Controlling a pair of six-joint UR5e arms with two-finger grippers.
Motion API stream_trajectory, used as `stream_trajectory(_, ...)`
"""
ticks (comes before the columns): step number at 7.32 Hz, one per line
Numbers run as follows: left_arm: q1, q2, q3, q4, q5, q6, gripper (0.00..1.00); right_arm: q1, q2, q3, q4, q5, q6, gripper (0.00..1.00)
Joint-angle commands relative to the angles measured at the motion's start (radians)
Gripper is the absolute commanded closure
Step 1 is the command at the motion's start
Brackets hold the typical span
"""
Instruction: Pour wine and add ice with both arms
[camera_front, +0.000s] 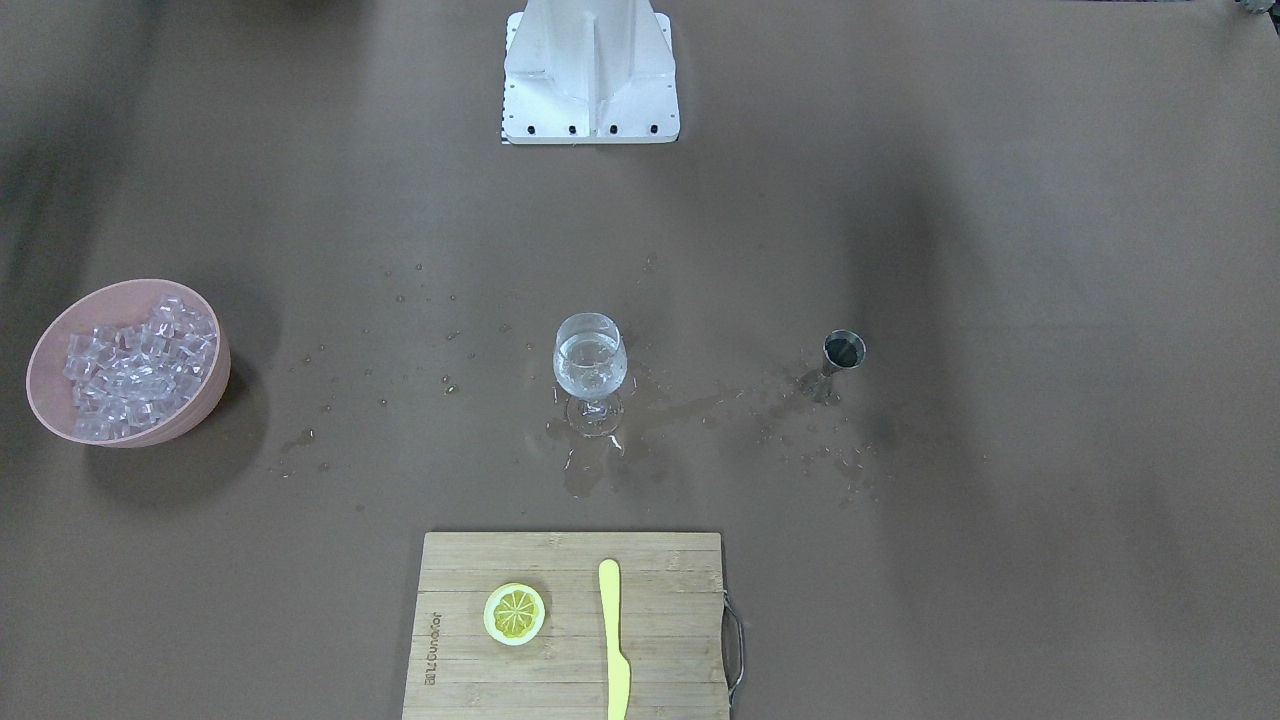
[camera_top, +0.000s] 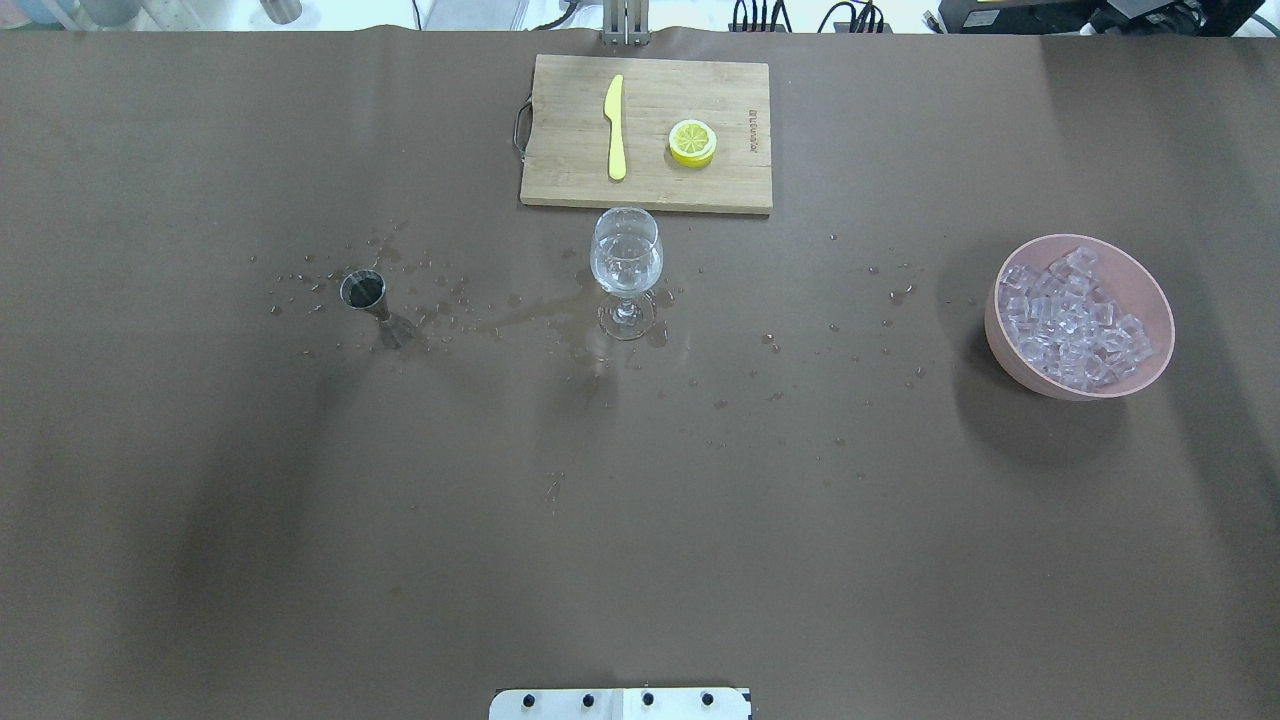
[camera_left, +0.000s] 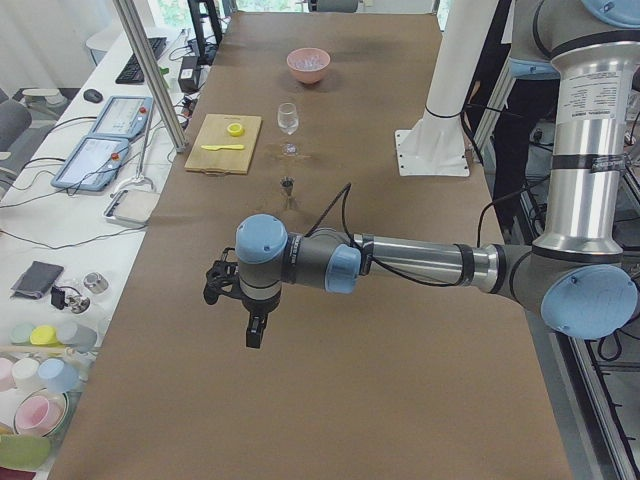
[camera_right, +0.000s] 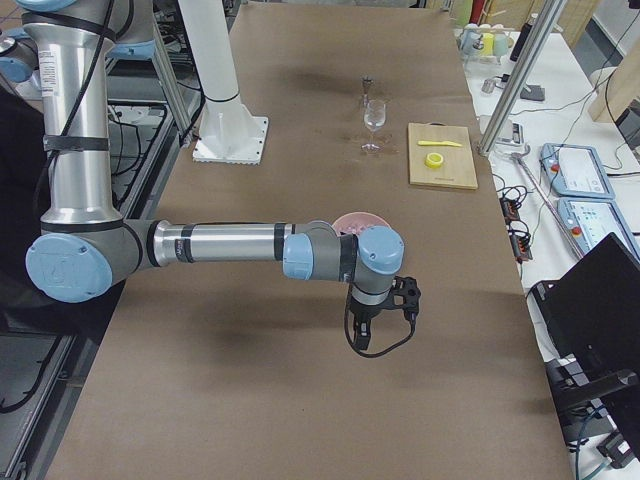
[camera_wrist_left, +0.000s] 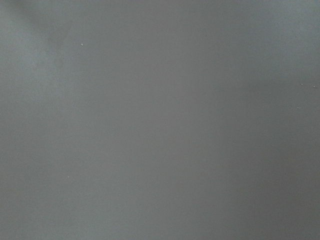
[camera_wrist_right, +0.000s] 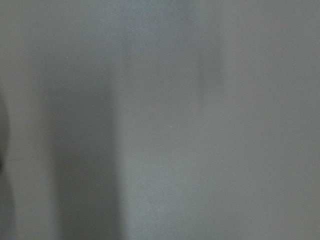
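Note:
A stemmed wine glass (camera_front: 590, 362) stands upright mid-table and holds clear wine (camera_top: 626, 268). I cannot tell whether cubes are in it. A small steel jigger (camera_front: 843, 352) stands upright apart from it, also in the overhead view (camera_top: 363, 290). A pink bowl (camera_front: 215, 385) holds a heap of clear ice (camera_front: 135, 365), seen overhead too (camera_top: 1075, 318). My left gripper (camera_left: 256, 335) hangs over bare table at the robot's left end. My right gripper (camera_right: 361, 342) hangs over the table near the bowl's end. I cannot tell if either is open or shut. Both wrist views show only blurred table.
A wooden cutting board (camera_front: 670, 650) at the table's far edge carries a lemon slice (camera_front: 514, 613) and a yellow knife (camera_front: 613, 640). Spilled drops and a wet streak (camera_front: 690, 408) lie around the glass and jigger. The white stand (camera_front: 590, 70) is at the robot's side.

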Motion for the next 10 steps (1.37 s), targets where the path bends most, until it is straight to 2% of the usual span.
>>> stream_trajectory(1,0.0,0.007,-0.004,0.0,0.0,0.0,0.02,0.0,-0.001,-0.001,0.0,0.001,0.0,0.0)
stream_trajectory(10,0.002,0.009,-0.01,-0.012,-0.002,0.008,0.02,0.0,0.004,0.005,0.0,0.004,0.005,0.0)
